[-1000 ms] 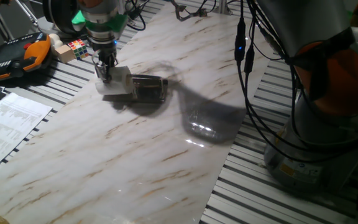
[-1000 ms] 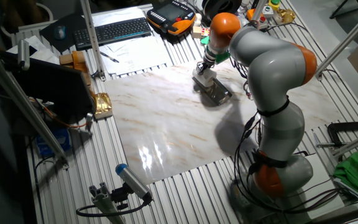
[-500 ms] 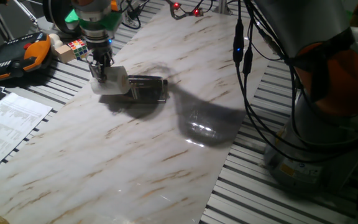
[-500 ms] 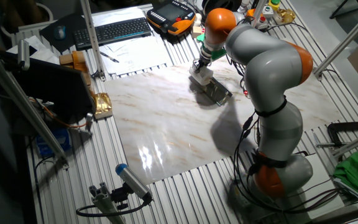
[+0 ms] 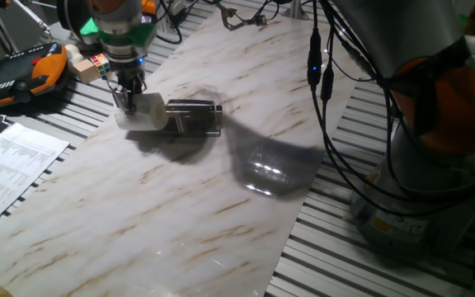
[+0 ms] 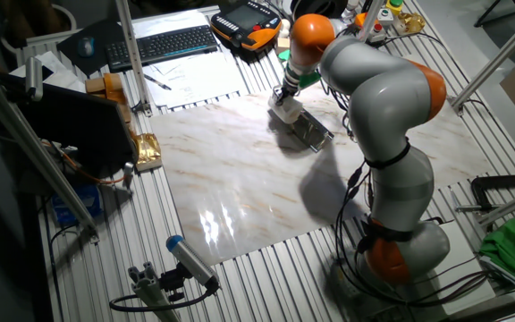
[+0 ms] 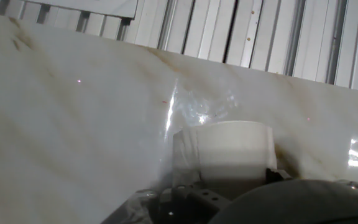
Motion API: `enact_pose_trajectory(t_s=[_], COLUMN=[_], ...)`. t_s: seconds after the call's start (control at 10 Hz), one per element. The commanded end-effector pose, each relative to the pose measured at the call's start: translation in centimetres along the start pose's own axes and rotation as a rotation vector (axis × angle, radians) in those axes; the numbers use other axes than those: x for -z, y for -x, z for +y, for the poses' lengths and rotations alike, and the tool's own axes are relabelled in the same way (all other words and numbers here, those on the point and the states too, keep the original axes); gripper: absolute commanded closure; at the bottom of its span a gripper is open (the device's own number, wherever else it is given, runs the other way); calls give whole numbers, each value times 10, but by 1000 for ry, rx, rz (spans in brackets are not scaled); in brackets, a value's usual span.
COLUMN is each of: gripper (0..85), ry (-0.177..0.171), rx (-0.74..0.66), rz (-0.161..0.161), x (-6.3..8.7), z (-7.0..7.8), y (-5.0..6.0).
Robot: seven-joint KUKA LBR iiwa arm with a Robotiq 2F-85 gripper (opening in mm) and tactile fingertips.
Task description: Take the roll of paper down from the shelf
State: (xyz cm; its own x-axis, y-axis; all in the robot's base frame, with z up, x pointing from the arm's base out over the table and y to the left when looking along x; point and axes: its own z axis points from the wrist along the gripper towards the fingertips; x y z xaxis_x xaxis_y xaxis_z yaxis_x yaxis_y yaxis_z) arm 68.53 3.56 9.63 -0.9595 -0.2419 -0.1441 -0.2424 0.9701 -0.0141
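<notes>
The white roll of paper (image 5: 142, 113) hangs in my gripper (image 5: 126, 101), just left of the low chrome shelf (image 5: 195, 116) and a little above the marble board. The fingers are shut on the roll's near end. In the other fixed view the roll (image 6: 284, 106) sits under the gripper (image 6: 282, 96) beside the shelf (image 6: 307, 131). In the hand view the roll (image 7: 224, 152) fills the lower middle, with the marble beneath it. The fingertips are hidden there.
A marble board (image 5: 180, 181) covers the slatted table. An orange teach pendant (image 5: 23, 74) and a colour cube (image 5: 99, 63) lie at the far left. Printed paper sheets (image 5: 11, 161) lie left of the board. My arm's base (image 5: 435, 165) stands at the right. A keyboard (image 6: 164, 43) lies behind.
My gripper has carried the roll to the left, away from the shelf and toward the board's edge. The shelf has stayed in place.
</notes>
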Motion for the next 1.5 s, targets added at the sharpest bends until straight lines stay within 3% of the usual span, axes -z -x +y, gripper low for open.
enact_pose_trajectory(t_s=[0.0, 0.4, 0.6, 1.0, 1.4], gripper=[843, 843, 843, 843, 843], ry=[2, 11, 10, -29, -36], rx=[-8, -61, -92, -129, -174], rz=[-1, 14, 25, 25, 22], x=[-1, 12, 22, 32, 34], z=[3, 12, 22, 42, 55], y=[0, -8, -16, -35, -47])
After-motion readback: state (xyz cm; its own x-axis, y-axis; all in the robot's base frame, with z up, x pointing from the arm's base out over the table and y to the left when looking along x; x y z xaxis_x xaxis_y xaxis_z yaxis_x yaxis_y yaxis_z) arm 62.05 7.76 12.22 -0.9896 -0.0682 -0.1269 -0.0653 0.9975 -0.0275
